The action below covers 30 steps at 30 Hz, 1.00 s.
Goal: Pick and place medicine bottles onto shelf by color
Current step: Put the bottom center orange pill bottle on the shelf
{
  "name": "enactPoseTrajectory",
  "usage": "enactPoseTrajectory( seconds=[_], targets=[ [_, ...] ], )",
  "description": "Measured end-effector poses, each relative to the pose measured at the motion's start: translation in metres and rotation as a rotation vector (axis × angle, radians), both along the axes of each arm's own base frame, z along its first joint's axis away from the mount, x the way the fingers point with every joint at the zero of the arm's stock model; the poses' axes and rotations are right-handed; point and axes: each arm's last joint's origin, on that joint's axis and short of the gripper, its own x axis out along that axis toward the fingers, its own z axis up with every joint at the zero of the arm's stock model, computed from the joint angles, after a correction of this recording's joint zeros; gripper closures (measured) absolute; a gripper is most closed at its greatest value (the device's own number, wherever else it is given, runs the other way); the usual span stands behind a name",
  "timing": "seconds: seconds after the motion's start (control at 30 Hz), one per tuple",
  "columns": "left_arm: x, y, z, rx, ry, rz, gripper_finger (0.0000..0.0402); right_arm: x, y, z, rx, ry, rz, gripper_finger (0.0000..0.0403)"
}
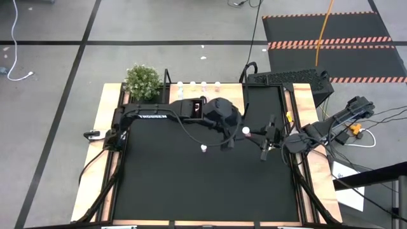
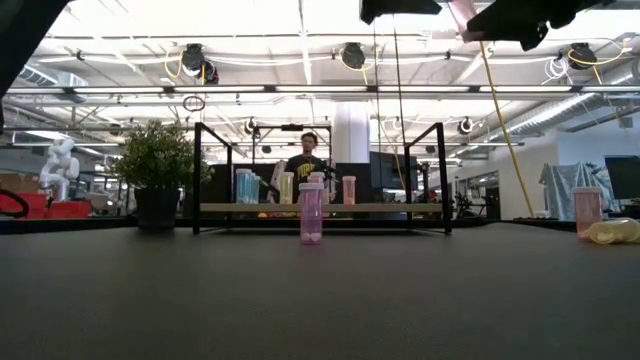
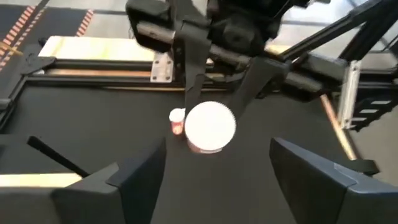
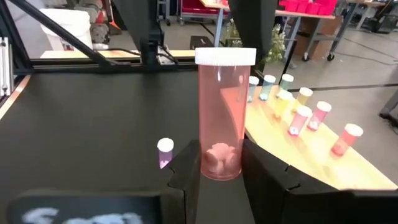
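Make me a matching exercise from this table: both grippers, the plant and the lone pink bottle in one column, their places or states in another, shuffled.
Column one:
1. right gripper
2. left gripper
3. plant
4. lone pink bottle

Column two:
A. standing free on the black table
B. fingers open, nothing held
C. fingers shut on a pink medicine bottle
D. beside one end of the shelf

Pairs: 1-C, 2-B, 3-D, 4-A
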Motion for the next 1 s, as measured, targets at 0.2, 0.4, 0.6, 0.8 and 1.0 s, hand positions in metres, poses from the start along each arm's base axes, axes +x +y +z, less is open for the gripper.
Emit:
enactPoseTrajectory(
  seconds=[0.2, 0.4, 0.6, 0.8, 1.0],
  targets=[
    [0.005, 0.004, -0.004, -0.013, -0.007, 0.051, 0.0138, -0.001, -0.001, -0.002, 0.003, 0.014, -0.005, 0.0307],
    [0.007, 0.004, -0.001, 0.013, -0.051, 0.041, 0.0142, -0.001, -0.001, -0.003, 0.020, 0.024, -0.013, 0.0307],
    [0.012, 0.004, -0.009, -0.009, -0.032, 0.053, 0.0146, -0.003, -0.001, -0.008, 0.040, 0.067, 0.000, 0.0307],
    [0.022, 0.000, -0.030, -0.005, 0.020, 0.042, 0.0146, -0.002, 0.000, -0.016, 0.088, 0.128, 0.014, 0.0307],
    [0.023, 0.001, -0.032, -0.005, 0.026, 0.043, 0.0162, 0.000, 0.001, -0.017, 0.090, 0.131, 0.013, 0.0307]
  ],
)
